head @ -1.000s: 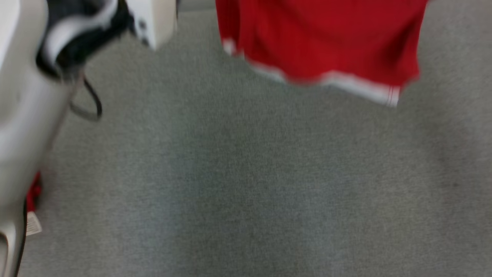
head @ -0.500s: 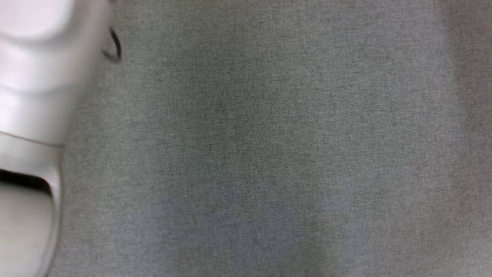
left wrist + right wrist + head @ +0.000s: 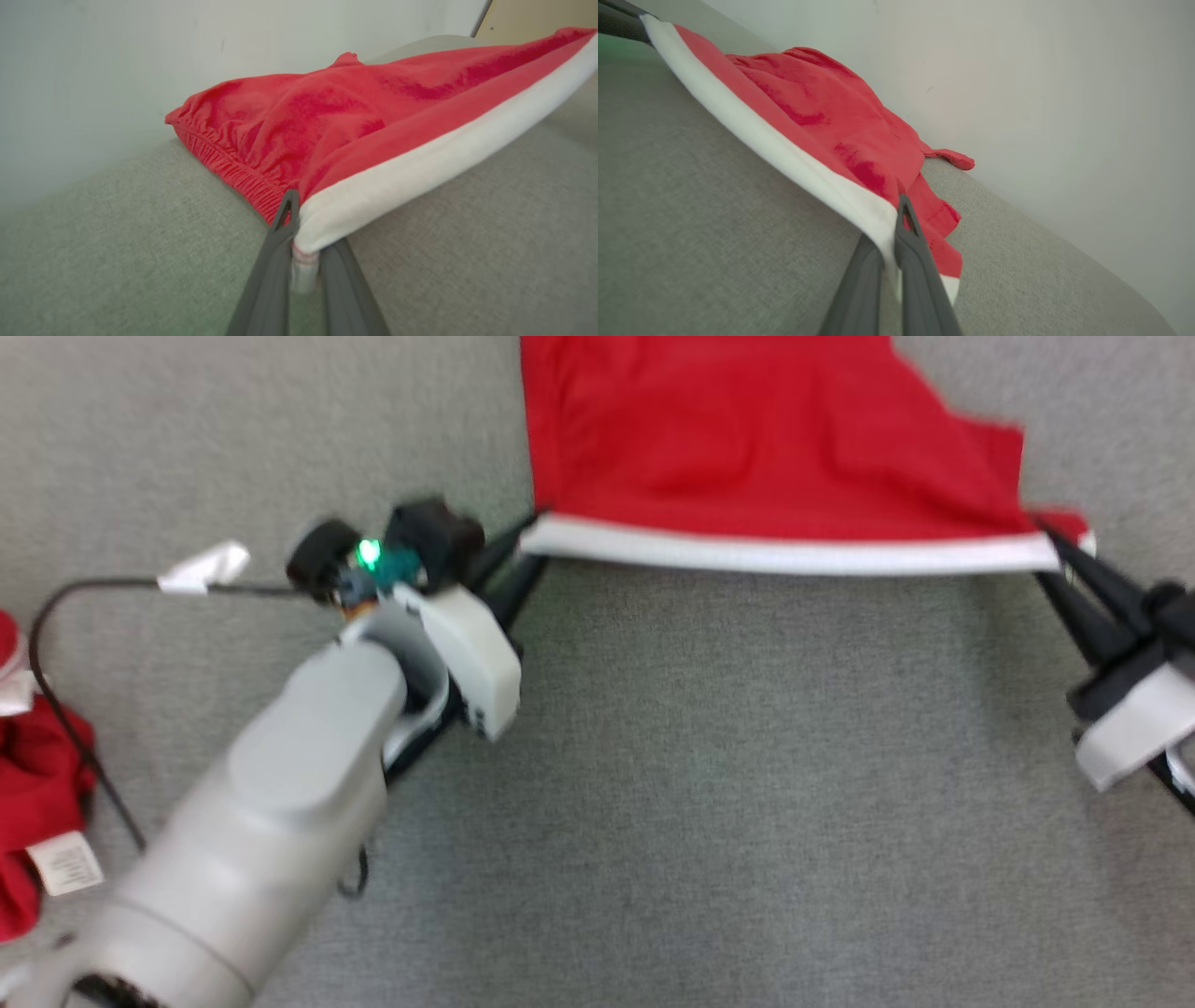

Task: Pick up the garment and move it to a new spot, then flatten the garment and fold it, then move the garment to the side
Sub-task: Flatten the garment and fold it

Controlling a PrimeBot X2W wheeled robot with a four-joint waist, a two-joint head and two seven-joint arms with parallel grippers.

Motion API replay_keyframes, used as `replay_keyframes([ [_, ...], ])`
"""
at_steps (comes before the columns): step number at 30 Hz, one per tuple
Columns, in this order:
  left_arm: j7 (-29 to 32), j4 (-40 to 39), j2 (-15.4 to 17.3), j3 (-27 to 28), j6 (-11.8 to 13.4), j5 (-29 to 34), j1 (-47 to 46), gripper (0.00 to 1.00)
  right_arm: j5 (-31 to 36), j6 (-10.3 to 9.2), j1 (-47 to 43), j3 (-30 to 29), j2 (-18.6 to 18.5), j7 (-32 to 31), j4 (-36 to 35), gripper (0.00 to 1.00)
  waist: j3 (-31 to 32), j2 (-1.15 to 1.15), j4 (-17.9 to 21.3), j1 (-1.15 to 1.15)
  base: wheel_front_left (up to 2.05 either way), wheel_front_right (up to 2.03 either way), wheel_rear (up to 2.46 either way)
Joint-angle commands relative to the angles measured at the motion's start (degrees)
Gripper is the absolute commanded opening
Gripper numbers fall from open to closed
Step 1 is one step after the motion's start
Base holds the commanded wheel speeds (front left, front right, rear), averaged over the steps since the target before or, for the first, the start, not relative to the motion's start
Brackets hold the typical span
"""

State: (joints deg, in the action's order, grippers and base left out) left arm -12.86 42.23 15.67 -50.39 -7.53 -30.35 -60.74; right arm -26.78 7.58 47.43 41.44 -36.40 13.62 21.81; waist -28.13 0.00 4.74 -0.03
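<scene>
The garment is red with a white band along one edge, and it lies on a grey fabric surface at the top of the head view. My left gripper is shut on the band's left corner. My right gripper is shut on the right corner. The band runs taut and straight between them. The left wrist view has the left gripper pinching the white corner of the garment, whose gathered waistband lies to the left. In the right wrist view my right gripper clamps the garment at its other corner.
Another red cloth with a white label lies at the left edge. A black cable loops from the left arm, with a white tag on it. A pale wall stands just behind the garment.
The head camera has swung, with both earlier frames blurred. The garment left its view and is back at the top, and both grippers now show at the band's corners.
</scene>
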Motion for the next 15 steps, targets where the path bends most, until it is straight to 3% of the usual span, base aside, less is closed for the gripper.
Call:
replay_keyframes([
  [1, 0.39, -0.91, 0.79, -0.28, 0.14, -1.48, 3.25, 0.00, -0.90, -0.17, -2.81, -0.03, -1.30, -0.62, -1.01, 0.00, 4.92, 0.00, -0.72, 0.03, 0.00, 0.00, 0.00],
  [7, 5.00, -8.80, 4.10, -2.31, 1.79, -4.63, 16.52, 0.00, -4.18, -0.17, -14.06, 1.64, -5.58, -6.14, -8.30, 0.00, 13.16, 0.00, -0.58, 0.03, 0.00, 0.00, 0.00],
  [11, 9.28, -17.76, 7.44, -2.97, 4.64, -8.10, 27.07, 0.00, -7.85, -0.17, -22.10, 2.92, -8.73, -10.71, -14.72, 0.00, 18.89, 0.00, -0.45, 0.03, 0.00, 0.00, 0.00],
  [14, 12.65, -26.15, 11.45, -3.29, 8.21, -10.80, 35.60, 0.00, -10.25, -0.17, -27.73, 3.27, -11.17, -14.00, -19.38, 0.00, 22.86, 0.00, 0.52, 0.03, 0.00, 0.00, 0.00],
  [15, 12.65, -26.15, 11.45, -3.29, 8.21, -10.80, 35.60, 0.00, -10.25, -0.17, -27.73, 3.27, -11.17, -14.00, -19.38, 0.00, 22.86, 0.00, 0.52, 0.03, 0.00, 0.00, 0.00],
])
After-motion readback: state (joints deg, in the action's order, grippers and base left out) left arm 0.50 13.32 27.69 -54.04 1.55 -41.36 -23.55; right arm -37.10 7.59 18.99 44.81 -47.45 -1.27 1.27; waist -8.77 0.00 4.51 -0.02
